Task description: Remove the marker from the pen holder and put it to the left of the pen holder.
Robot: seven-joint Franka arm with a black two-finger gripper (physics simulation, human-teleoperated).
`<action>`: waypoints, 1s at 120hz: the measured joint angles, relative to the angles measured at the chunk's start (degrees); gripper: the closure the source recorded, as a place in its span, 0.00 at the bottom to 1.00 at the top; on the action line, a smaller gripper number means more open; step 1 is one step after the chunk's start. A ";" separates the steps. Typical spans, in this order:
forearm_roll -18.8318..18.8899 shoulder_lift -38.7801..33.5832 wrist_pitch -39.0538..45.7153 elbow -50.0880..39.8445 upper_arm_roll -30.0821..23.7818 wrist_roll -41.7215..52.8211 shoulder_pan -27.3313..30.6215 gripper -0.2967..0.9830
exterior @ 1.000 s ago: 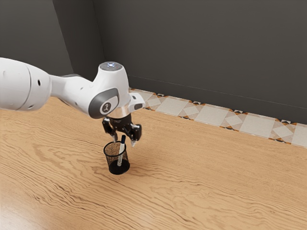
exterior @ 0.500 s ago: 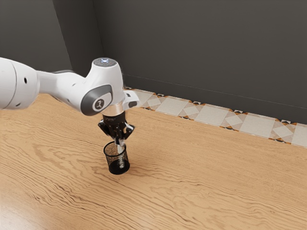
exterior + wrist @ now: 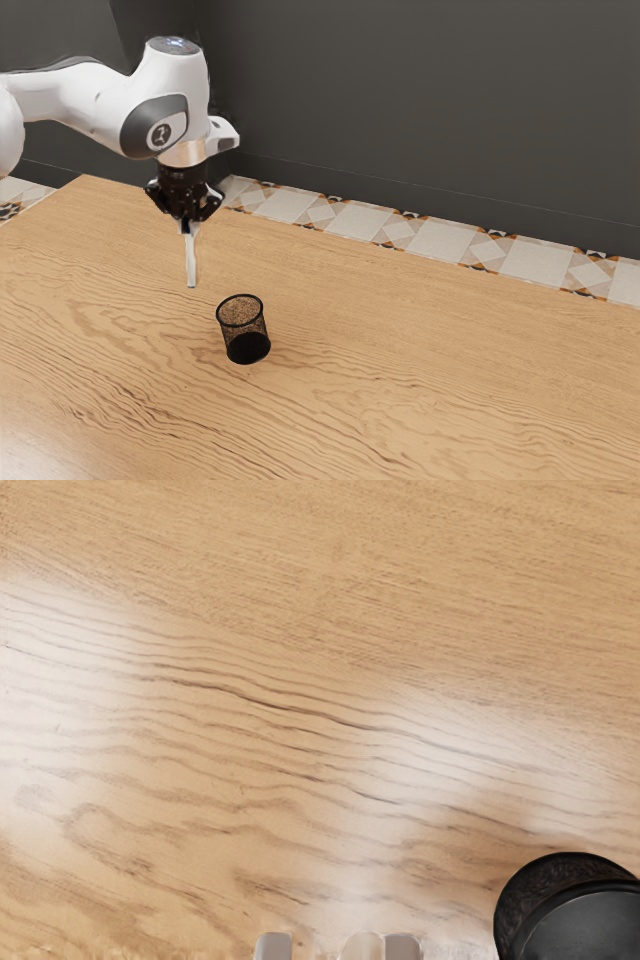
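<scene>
The wooden table (image 3: 420,370) bears 1 upright pen holder (image 3: 247,347); outside it, the jaws grip 1 marker (image 3: 191,264).

the claw (image 3: 187,226) grips the marker (image 3: 191,262) upright, apart from the pen holder (image 3: 247,345).

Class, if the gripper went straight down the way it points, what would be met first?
The marker hanging from the gripper would likely touch the bare tabletop first, lower end leading. The pen holder seems off to one side of that line, though the depth is hard to judge.
</scene>
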 joint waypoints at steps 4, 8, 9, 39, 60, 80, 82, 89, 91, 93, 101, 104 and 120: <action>-0.35 2.18 -1.37 0.16 0.12 0.46 2.67 0.85; -0.77 3.90 -3.09 0.72 0.20 0.99 6.52 0.85; -0.92 4.41 -3.51 0.96 0.21 1.16 7.48 0.85; -4.38 20.05 -12.44 13.17 -5.83 7.17 17.55 0.84; -6.46 23.49 -14.03 16.07 -7.79 11.72 18.86 0.65; -7.07 12.56 -13.22 12.80 -7.16 15.23 19.02 0.42; -7.08 11.58 -13.12 12.61 -7.07 15.53 19.02 0.41; -7.15 8.04 -12.53 11.82 -6.21 16.50 18.94 0.37; -7.22 6.46 -12.00 11.37 -5.99 16.76 18.86 0.36; -7.29 4.23 -11.44 10.97 -5.82 17.00 18.34 0.35; -7.16 -4.71 -11.36 12.38 -5.72 17.32 12.49 0.32; -6.98 -6.43 -12.30 14.36 -5.70 17.22 9.96 0.31; -5.31 -10.40 -17.85 19.95 -5.75 16.64 2.32 0.27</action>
